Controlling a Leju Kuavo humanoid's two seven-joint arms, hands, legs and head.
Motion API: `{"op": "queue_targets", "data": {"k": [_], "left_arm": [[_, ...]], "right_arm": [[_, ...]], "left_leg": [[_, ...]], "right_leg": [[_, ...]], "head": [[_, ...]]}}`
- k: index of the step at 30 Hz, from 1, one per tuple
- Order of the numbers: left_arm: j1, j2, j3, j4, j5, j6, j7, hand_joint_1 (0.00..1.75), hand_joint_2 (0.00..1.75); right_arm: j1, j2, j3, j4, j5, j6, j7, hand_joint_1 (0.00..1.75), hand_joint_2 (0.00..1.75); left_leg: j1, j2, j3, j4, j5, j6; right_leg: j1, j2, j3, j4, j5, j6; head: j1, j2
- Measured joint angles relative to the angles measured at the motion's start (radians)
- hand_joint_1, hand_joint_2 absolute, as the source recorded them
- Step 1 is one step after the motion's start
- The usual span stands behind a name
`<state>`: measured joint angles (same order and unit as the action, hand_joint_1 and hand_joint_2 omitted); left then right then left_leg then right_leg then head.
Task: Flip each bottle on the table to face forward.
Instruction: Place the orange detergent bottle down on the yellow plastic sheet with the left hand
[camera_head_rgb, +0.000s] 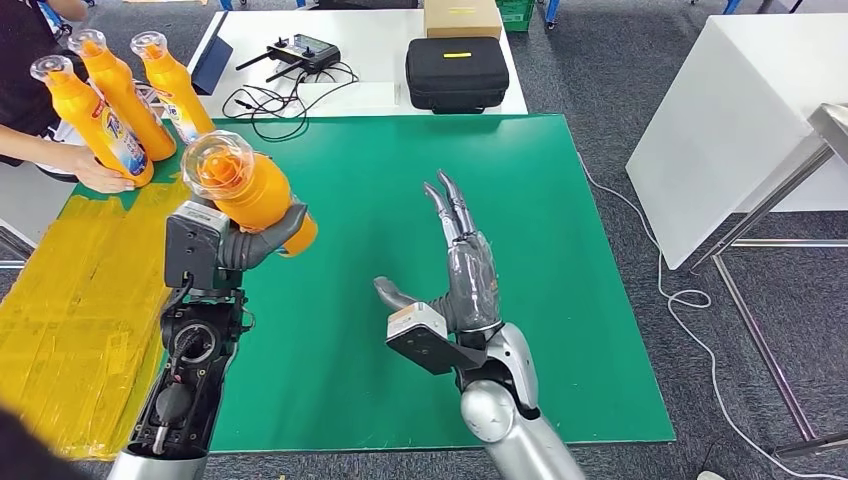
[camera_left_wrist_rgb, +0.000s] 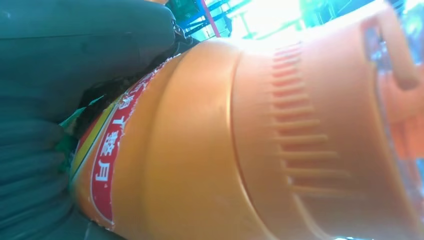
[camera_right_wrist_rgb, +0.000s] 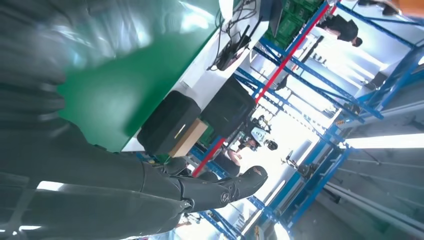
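Observation:
My left hand (camera_head_rgb: 262, 240) grips an orange bottle (camera_head_rgb: 245, 187) with a clear cap, held up above the left part of the green mat (camera_head_rgb: 400, 180) and tilted with its cap toward me. Close up in the left wrist view, the bottle (camera_left_wrist_rgb: 210, 145) shows its ribbed shoulder and a red-edged label. My right hand (camera_head_rgb: 462, 268) hovers over the mat's middle with fingers straight and spread, holding nothing; its fingers (camera_right_wrist_rgb: 220, 190) reach out in the right wrist view. Three more orange bottles (camera_head_rgb: 120, 90) stand at the far left, one under a person's hand (camera_head_rgb: 95, 170).
Yellow sheeting (camera_head_rgb: 70, 300) covers the table left of the mat. Behind the mat a white table (camera_head_rgb: 370, 50) carries a black case (camera_head_rgb: 456, 72), a controller with cables (camera_head_rgb: 300, 50) and a cardboard box (camera_head_rgb: 462, 17). A white cabinet (camera_head_rgb: 740, 110) stands at the right.

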<state>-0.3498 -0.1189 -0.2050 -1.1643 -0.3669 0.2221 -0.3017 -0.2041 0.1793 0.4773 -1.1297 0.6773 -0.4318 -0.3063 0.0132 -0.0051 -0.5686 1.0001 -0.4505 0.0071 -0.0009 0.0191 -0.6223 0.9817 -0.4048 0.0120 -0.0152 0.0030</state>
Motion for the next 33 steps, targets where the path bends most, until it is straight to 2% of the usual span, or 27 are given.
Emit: {"op": "queue_targets", "data": {"k": [6,8,10,12,15,17,18,22,27,33], "left_arm": [[0.000,0.003,0.001,0.000,-0.003,0.004,0.001,1.75,1.75],[-0.002,0.004,0.000,0.002,-0.052,0.037,0.012,1.75,1.75],[-0.013,0.011,-0.004,0.015,-0.212,0.137,0.050,1.75,1.75],[-0.036,0.025,-0.016,0.047,-0.460,0.260,0.116,1.75,1.75],[-0.093,0.051,-0.053,0.131,-0.887,0.360,0.282,1.75,1.75],[-0.143,0.063,-0.088,0.211,-1.095,0.345,0.376,1.75,1.75],[-0.173,0.066,-0.106,0.258,-1.147,0.318,0.405,1.75,1.75],[-0.299,0.081,-0.182,0.464,-1.193,0.194,0.484,1.75,1.75],[-0.406,0.117,-0.218,0.637,-1.192,0.135,0.480,1.75,1.75],[-0.479,0.196,-0.180,0.733,-1.151,0.115,0.443,1.75,1.75]], "right_arm": [[0.008,-0.009,-0.001,-0.025,0.000,0.000,0.000,0.00,1.75],[0.011,-0.010,-0.003,-0.030,-0.006,-0.001,0.000,0.00,1.75],[0.021,-0.014,-0.015,-0.043,-0.015,-0.003,0.003,0.00,1.75],[0.039,-0.019,-0.038,-0.067,-0.019,-0.005,0.007,0.00,1.75],[0.058,-0.027,-0.072,-0.105,-0.017,0.003,0.011,0.00,1.75],[0.060,-0.029,-0.088,-0.118,-0.015,0.015,0.010,0.00,1.75],[0.060,-0.030,-0.093,-0.121,-0.014,0.022,0.008,0.00,1.75],[0.059,-0.032,-0.101,-0.122,-0.001,0.044,-0.006,0.00,1.75],[0.058,-0.031,-0.101,-0.122,0.009,0.055,-0.011,0.00,1.75],[0.058,-0.031,-0.101,-0.121,0.018,0.063,-0.014,0.00,1.75]], "left_leg": [[0.000,0.000,0.000,0.000,0.000,0.000],[0.000,0.000,0.000,0.000,0.000,0.000],[0.000,0.000,0.000,0.000,0.000,0.000],[0.000,-0.001,0.000,0.000,0.000,0.000],[0.000,-0.001,0.000,0.000,0.000,0.000],[-0.001,-0.001,0.000,0.000,0.000,0.000],[-0.001,-0.001,0.000,0.000,0.000,0.000],[-0.001,0.000,0.000,0.000,0.001,0.000],[0.001,0.000,0.000,0.000,0.001,0.000],[0.001,0.000,-0.001,0.000,0.001,0.000]], "right_leg": [[0.000,0.000,0.000,0.000,0.000,0.000],[0.000,0.000,0.000,0.000,0.000,0.000],[0.000,0.000,0.000,0.000,0.000,0.000],[0.000,0.000,0.000,0.000,0.000,0.000],[0.000,0.000,0.000,0.000,0.000,0.000],[0.000,0.000,0.000,0.000,0.000,0.000],[0.000,0.000,0.000,0.000,0.000,0.000],[0.000,0.000,0.000,0.000,0.001,0.000],[0.000,0.000,-0.001,0.001,0.001,0.000],[0.001,0.001,-0.002,0.001,0.001,0.000]], "head": [[0.000,0.000],[0.000,0.000],[0.000,0.000],[0.000,0.000],[0.000,0.000],[0.000,0.000],[0.000,0.000],[0.000,0.000],[0.000,0.000],[0.000,0.000]]}}
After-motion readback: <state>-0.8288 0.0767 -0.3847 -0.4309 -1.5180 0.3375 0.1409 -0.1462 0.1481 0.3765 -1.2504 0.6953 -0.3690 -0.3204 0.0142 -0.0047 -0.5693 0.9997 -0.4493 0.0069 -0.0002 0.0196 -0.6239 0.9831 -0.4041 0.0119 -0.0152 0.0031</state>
